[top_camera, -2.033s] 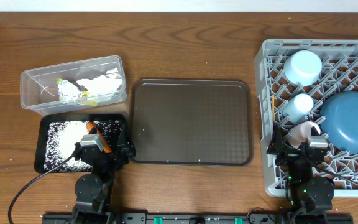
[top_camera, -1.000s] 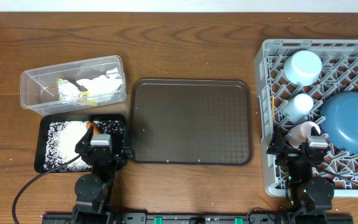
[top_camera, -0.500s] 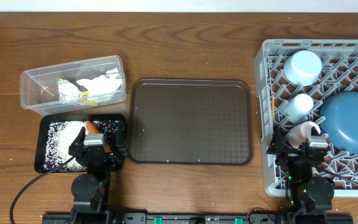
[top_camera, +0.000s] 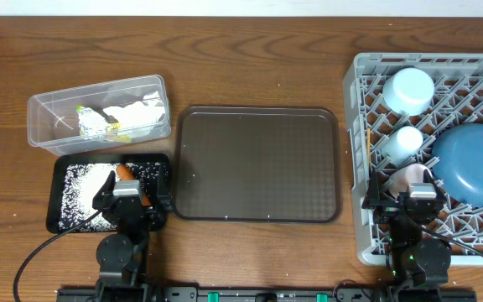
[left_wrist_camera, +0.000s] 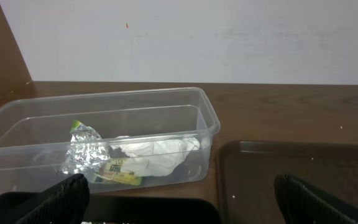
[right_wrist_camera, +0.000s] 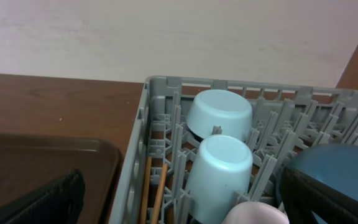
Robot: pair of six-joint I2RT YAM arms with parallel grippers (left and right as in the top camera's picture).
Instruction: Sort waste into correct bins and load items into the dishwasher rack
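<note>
The clear tub (top_camera: 47, 126) holds the white tissue (top_camera: 132, 113), silver foil (top_camera: 90, 122) and yellow-green wrapper (top_camera: 111, 127); these also show in the left wrist view, tub (left_wrist_camera: 104, 118), foil (left_wrist_camera: 86, 149), tissue (left_wrist_camera: 160, 155). The black tray (top_camera: 53, 201) holds rice (top_camera: 86, 184) and the carrot (top_camera: 124, 172). The grey rack (top_camera: 352, 126) holds the bowl (top_camera: 412, 90), light blue cup (top_camera: 405, 143), pink cup (top_camera: 409, 178), blue plate (top_camera: 475, 164) and chopsticks (top_camera: 368, 143). My left gripper (top_camera: 131, 201) is open and empty above the black tray's front right. My right gripper (top_camera: 416, 201) is open and empty above the rack's front left.
A large dark brown serving tray (top_camera: 258, 164) lies between the bins and the rack, its corner in the left wrist view (left_wrist_camera: 303, 162). The right wrist view shows the rack wall (right_wrist_camera: 135, 168), bowl (right_wrist_camera: 219, 115), cup (right_wrist_camera: 219, 165) and chopsticks (right_wrist_camera: 153, 193).
My left gripper has swung a little to the left and straightened above the black tray. My right gripper has shifted very slightly. Nothing was picked up or let go.
</note>
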